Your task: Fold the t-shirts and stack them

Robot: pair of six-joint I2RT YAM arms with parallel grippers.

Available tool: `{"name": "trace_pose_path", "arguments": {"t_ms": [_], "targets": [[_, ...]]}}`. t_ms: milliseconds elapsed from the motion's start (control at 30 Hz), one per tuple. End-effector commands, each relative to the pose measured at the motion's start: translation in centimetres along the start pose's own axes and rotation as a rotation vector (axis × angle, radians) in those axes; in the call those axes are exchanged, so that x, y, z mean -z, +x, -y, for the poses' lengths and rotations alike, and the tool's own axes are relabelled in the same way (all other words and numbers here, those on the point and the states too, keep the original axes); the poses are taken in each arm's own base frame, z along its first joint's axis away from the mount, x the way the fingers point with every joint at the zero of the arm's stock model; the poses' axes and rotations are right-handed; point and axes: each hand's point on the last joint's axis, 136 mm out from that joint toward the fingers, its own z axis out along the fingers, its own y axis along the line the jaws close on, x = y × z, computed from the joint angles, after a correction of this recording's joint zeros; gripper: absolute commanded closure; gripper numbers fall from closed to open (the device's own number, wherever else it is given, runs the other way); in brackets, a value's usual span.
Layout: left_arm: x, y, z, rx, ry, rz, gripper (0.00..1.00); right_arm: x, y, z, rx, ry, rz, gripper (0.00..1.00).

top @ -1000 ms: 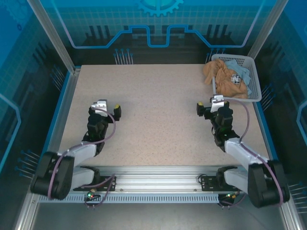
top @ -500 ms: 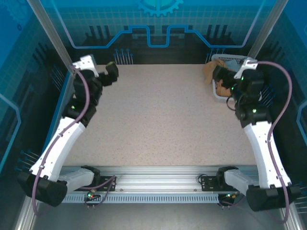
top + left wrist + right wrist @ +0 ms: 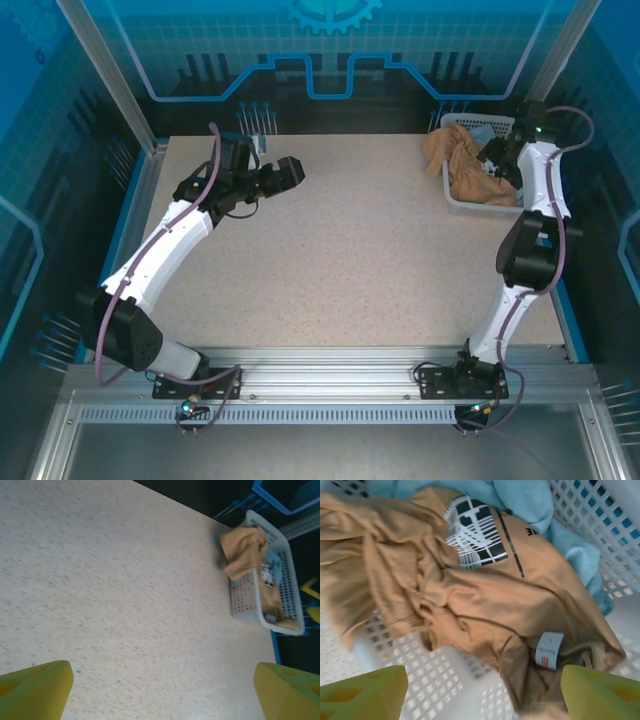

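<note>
The right tool (image 3: 482,697) hung over the basket (image 3: 445,660), fingers spread wide and empty, just above the crumpled tan t-shirt (image 3: 470,595). The pale blue t-shirt (image 3: 520,500) lay beneath that. The left tool (image 3: 162,690), likewise spread and empty, hovered over the worktop (image 3: 125,580), well left of the basket. Judged: nothing folded or stacked yet.

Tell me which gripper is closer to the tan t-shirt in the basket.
Right. The right gripper hangs open just above the tan t-shirt in the basket; the left gripper is far off to its left, over the table.
</note>
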Motion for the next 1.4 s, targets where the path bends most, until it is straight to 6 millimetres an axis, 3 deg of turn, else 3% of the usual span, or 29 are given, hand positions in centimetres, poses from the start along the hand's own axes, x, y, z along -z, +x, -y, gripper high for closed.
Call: {"name": "trace_pose_path", "arguments": {"t_ms": [0, 233, 267, 533, 633, 733, 833, 900, 1033, 1233, 1367], "targets": [[0.8, 1.0, 1.7, 0.025, 0.076, -0.040, 0.07, -1.7, 0.7, -1.9, 0.043, -0.096, -0.098, 0.19], [1.2, 1.7, 1.5, 0.038, 0.074, -0.045, 0.12, -7.1, 1.6, -3.8, 0.029, -0.137, -0.155, 0.28], [1.3, 1.8, 1.5, 0.040, 0.075, -0.045, 0.13, -8.8, 2.4, -3.8, 0.028, -0.125, -0.182, 0.30], [2.3, 1.5, 2.0, 0.059, 0.099, -0.015, 0.18, -12.6, 4.5, -4.6, 0.047, -0.061, -0.203, 0.42], [2.6, 1.2, 2.2, 0.060, 0.105, -0.005, 0.20, -13.4, 4.5, -4.6, 0.036, -0.045, -0.200, 0.53], [2.8, 1.2, 2.2, 0.059, 0.105, -0.003, 0.22, -13.5, 3.9, -4.6, 0.038, -0.035, -0.179, 0.74], [2.9, 1.2, 2.2, 0.061, 0.100, 0.000, 0.24, -12.2, 2.9, -5.0, 0.059, -0.031, -0.130, 0.93], [2.9, 1.2, 2.1, 0.064, 0.099, -0.002, 0.24, -10.8, 2.2, -5.5, 0.084, -0.027, -0.087, 1.00], [2.5, 1.4, 2.0, 0.073, 0.100, -0.011, 0.26, -7.4, 0.8, -6.3, 0.126, -0.013, 0.002, 1.00], [1.6, 1.5, 2.0, 0.078, 0.105, -0.026, 0.28, -0.2, -1.4, -8.0, 0.157, -0.044, 0.162, 1.00], [1.3, 1.4, 2.1, 0.076, 0.107, -0.029, 0.28, 4.9, -2.1, -10.1, 0.172, -0.124, 0.256, 1.00]]}}
